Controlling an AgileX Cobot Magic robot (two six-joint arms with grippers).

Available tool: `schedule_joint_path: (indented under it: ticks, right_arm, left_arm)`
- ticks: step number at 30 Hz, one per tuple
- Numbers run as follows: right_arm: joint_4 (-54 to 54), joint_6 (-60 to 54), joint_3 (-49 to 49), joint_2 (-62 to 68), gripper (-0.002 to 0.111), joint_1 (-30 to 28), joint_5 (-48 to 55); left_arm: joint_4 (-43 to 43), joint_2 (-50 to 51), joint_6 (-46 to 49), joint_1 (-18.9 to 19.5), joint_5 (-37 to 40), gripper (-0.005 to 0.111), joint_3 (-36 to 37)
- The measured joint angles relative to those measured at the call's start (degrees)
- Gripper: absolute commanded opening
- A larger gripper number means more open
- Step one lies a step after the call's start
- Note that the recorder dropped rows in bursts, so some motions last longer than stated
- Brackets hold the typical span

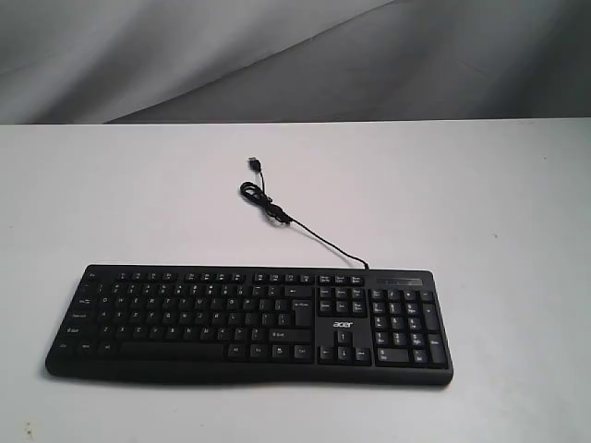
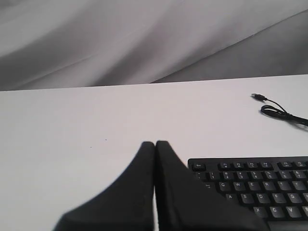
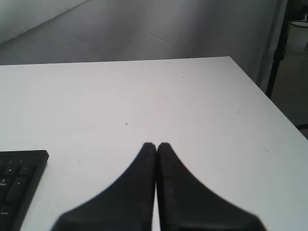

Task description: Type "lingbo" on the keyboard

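The black keyboard [image 1: 249,321] lies across the near part of the white table, number pad and "acer" logo on its right side. Its thin cable [image 1: 305,226] curls back to a loose USB plug [image 1: 253,162]. Neither arm shows in the exterior view. In the left wrist view my left gripper [image 2: 155,143] is shut with nothing in it, above bare table just off the keyboard's Esc corner [image 2: 250,185]. In the right wrist view my right gripper [image 3: 156,144] is shut and empty too, over the table beside the keyboard's number-pad end [image 3: 19,185].
The white table [image 1: 462,185] ends at a far edge against a grey cloth backdrop [image 1: 277,55]. Its right edge [image 3: 269,103] shows in the right wrist view, with a dark stand pole [image 3: 280,43] beyond it.
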Motion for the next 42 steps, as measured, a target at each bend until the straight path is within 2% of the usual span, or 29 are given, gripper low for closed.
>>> schedule_joint_path:
  ticks: [6, 12, 19, 27, 32, 39, 42]
  right_arm:
    - [0.0, -0.14, 0.0, 0.0, 0.0, 0.0, -1.08]
    - [0.0, -0.01, 0.0, 0.0, 0.0, 0.0, -23.12]
    - [0.0, 0.32, 0.0, 0.0, 0.0, 0.0, -29.23]
    - [3.15, 15.77, -0.21, -0.02, 0.0, 0.0, -50.14]
    - [3.63, 18.0, -10.59, 4.52, 0.0, 0.0, -43.61]
    - [1.38, 18.98, -30.96, 27.01, 0.0, 0.12, -31.33]
    - [-0.86, 19.02, -41.1, 38.79, 0.0, 1.65, -22.91]
  left_arm:
    - [0.0, 0.0, 0.0, 0.0, 0.0, 0.001, 0.0]
    - [0.0, 0.0, 0.0, 0.0, 0.0, 0.001, 0.0]
    - [0.0, 0.0, 0.0, 0.0, 0.0, 0.001, 0.0]
    - [0.0, 0.0, 0.0, 0.0, 0.0, 0.001, 0.0]
    - [0.0, 0.0, 0.0, 0.0, 0.0, 0.001, 0.0]
    - [0.0, 0.0, 0.0, 0.0, 0.0, 0.001, 0.0]
    - [0.0, 0.0, 0.0, 0.0, 0.0, 0.001, 0.0]
